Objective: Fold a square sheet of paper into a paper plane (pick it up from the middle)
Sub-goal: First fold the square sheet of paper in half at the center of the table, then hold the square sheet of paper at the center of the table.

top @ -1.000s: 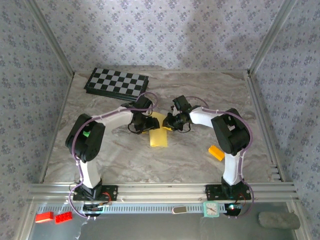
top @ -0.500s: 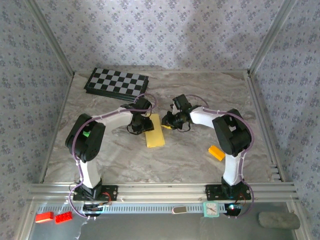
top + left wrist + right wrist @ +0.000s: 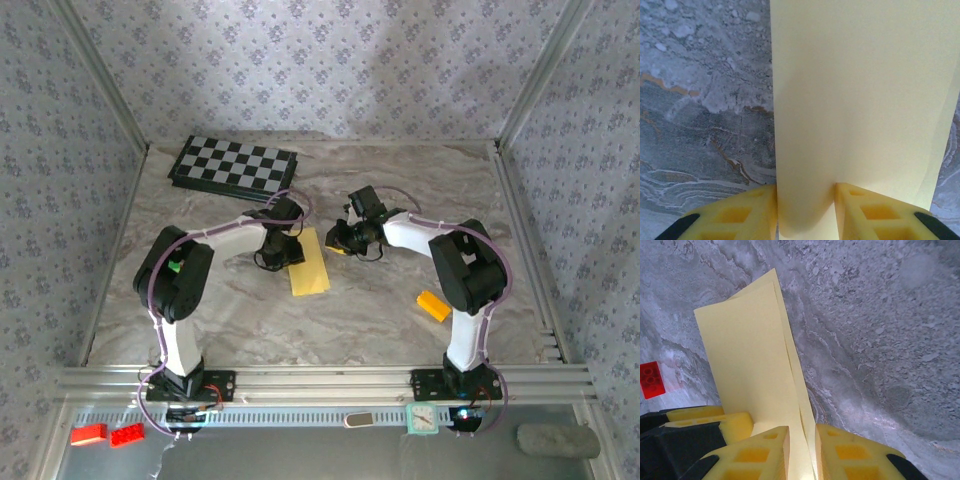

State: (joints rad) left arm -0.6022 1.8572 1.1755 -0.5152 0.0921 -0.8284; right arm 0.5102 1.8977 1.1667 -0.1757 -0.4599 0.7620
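Left gripper is part open over the thin yellow paper sheet. In the left wrist view the rounded fold of the paper sits between its two yellow fingers, which stand apart. Right gripper is also part open, near this paper: in the right wrist view an end made of two layers goes down into the narrow gap between its yellow fingers. The sheet is folded into a long narrow shape, and its layers open a little at the far end.

In the top view the yellow paper sheet is near the middle of the grey marble-pattern table, between the two arms. The left gripper is at its left edge and the right gripper at its far right corner. Whether the paper lies flat or is lifted a little, I cannot tell.

A black-and-white checkerboard lies at the far left of the table, well apart from the paper. A small thick orange-yellow block lies on the right side, near the right arm.
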